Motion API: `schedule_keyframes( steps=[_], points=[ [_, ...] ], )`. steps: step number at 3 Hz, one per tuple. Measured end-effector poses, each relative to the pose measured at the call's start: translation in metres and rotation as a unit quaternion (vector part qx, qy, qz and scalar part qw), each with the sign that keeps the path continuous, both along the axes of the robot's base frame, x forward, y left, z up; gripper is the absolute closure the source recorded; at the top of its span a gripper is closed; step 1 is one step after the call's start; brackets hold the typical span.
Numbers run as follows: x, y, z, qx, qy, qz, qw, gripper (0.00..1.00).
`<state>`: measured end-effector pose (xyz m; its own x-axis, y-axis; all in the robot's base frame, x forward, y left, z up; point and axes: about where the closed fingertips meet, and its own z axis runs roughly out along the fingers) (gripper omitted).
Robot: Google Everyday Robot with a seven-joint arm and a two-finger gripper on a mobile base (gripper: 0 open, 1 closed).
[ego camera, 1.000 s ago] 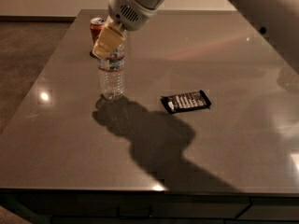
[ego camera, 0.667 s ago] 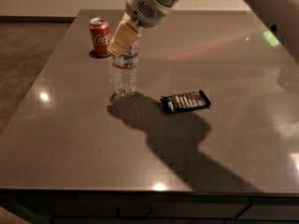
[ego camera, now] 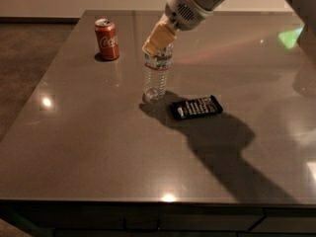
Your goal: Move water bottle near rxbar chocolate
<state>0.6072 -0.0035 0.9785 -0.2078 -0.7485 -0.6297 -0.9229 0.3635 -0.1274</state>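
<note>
The gripper (ego camera: 158,38) comes down from the upper right of the frame and is closed around the top of the water bottle (ego camera: 156,80), its tan fingers (ego camera: 157,35) covering the cap and neck. The bottle stands close to upright just above the middle of the frame. Its base is at the bench (ego camera: 89,152) surface, though I cannot tell whether it rests there or hangs just clear. The chocolate bar (ego camera: 196,106) lies flat just to the lower right of the bottle's base, near it but not touching.

The bottle looks light and thin-walled, so its ribbed body would likely give under a hard squeeze. The stiff neck under the cap seems the sounder place to hold, which is where the gripper has it. Being tall and narrow, it could tip if set down at a tilt.

By count: one bottle, one bar, and one red soda can (ego camera: 107,39) standing well apart at the upper left.
</note>
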Motion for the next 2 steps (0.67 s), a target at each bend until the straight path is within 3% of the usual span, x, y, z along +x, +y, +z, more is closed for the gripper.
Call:
schedule_keyframes(
  steps=[2],
  points=[
    [0.006, -0.050, -0.002, 0.000, -0.003, -0.044, 0.9990, 1.00]
  ],
)
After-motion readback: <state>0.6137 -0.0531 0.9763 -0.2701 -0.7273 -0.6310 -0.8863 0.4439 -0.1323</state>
